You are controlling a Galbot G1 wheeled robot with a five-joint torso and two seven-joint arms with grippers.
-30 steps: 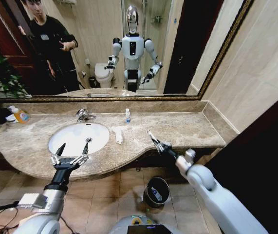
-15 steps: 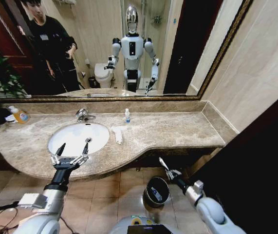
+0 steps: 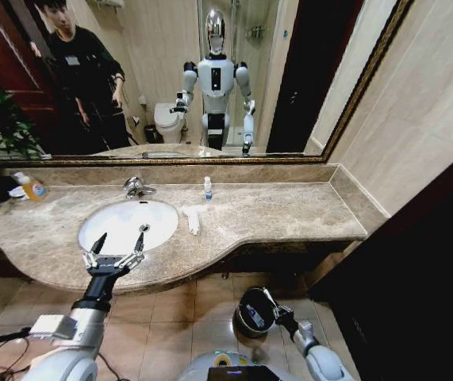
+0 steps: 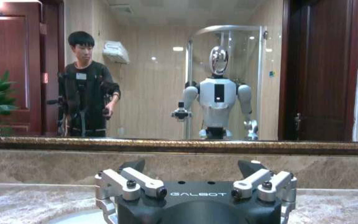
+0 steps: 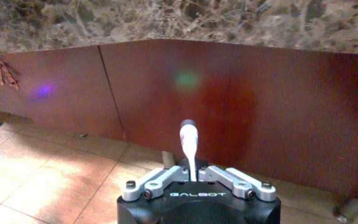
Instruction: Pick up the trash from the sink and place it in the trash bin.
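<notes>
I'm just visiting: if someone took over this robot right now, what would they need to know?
Left gripper: open, hovering over the sink's front edge.
Right gripper: shut on a white tube, low beside the bin.
Done: a packet seems to lie in the bin.
Left: drop the tube in; the tissue lies on the counter beside the sink.

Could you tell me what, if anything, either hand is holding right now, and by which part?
The right hand, low beside the trash bin, pinches a small white tube by its lower end, dark cap end sticking out. The left hand hovers open over the sink, holding nothing.
</notes>
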